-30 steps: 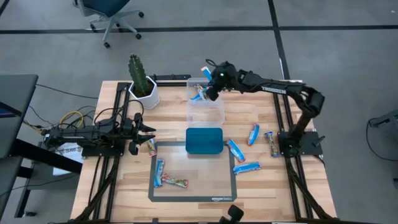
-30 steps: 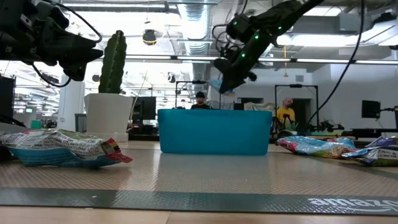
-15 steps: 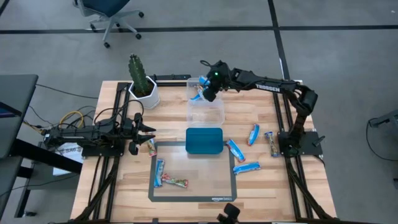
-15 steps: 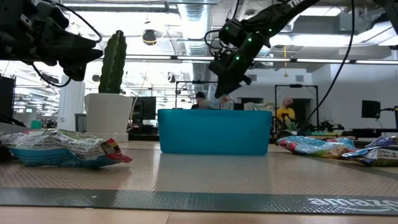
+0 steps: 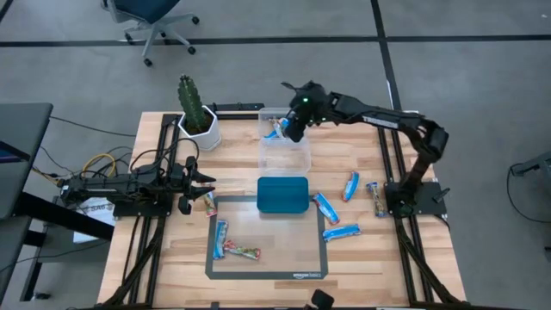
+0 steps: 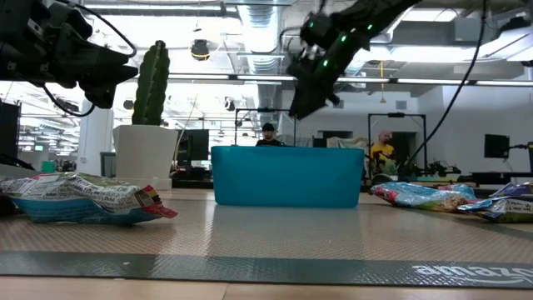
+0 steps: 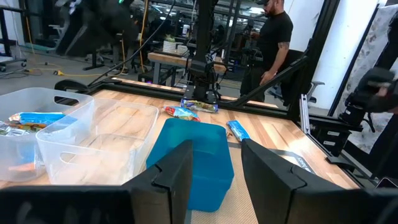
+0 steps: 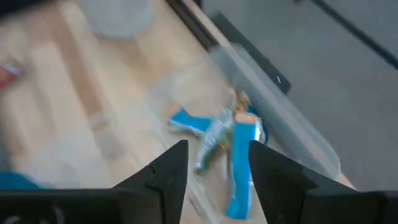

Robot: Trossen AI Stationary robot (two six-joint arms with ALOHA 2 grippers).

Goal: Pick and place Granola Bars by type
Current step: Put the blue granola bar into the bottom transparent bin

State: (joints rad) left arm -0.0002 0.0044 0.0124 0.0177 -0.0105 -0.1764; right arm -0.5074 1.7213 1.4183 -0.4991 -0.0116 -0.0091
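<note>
Right tool open over the clear box, bars lying inside it.

The right tool [image 5: 291, 129] hangs above the clear plastic box [image 5: 284, 151] at the tabletop's twelve o'clock side, its fingers [image 8: 165, 171] spread with nothing between them; blue granola bars [image 8: 239, 146] lie in the box's far end. The teal tray [image 5: 282, 195] sits just at six o'clock of the box. More bars [image 5: 325, 207] lie loose on the tabletop [image 5: 362, 155] toward four o'clock of the tray, and others [image 5: 220, 238] on the grey mat [image 5: 267, 250] around seven o'clock. The left tool [image 5: 191, 182] waits at nine o'clock, fingers parted and empty, a multicoloured bar [image 5: 210, 204] just beside it. A potted cactus [image 5: 195, 112] stands at eleven o'clock.
</note>
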